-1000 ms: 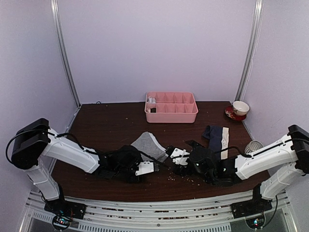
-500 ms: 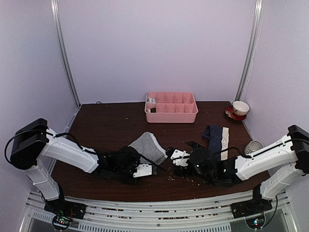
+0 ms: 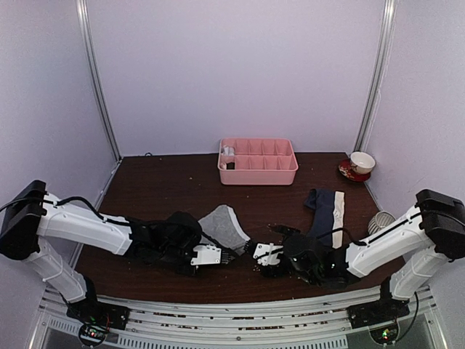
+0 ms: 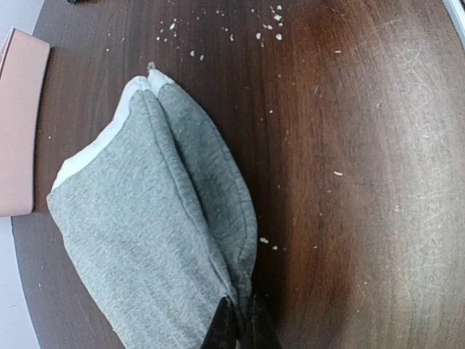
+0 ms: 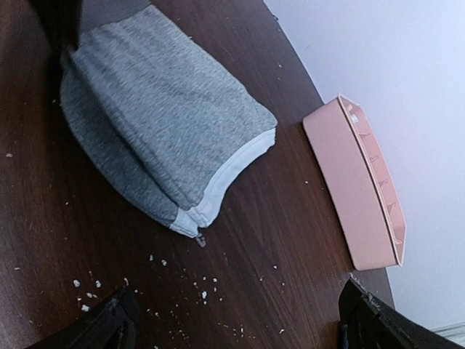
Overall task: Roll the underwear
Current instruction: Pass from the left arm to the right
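Boxer briefs (image 4: 145,240) in grey lie folded on the counter (image 4: 363,182), near corner pinched by the left hand (image 4: 238,323), likely to start the roll; right hand (image 5: 240,327) hangs spread alongside; navy pair (image 3: 325,207) lies apart.

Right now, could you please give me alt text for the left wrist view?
The left gripper is shut on the bottom corner of the folded grey underwear, which lies on a dark, crumb-strewn table; a pink tray shows at the left edge.

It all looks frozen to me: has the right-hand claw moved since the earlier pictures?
Yes. The right gripper has slid toward the near edge, farther from the pink tray.
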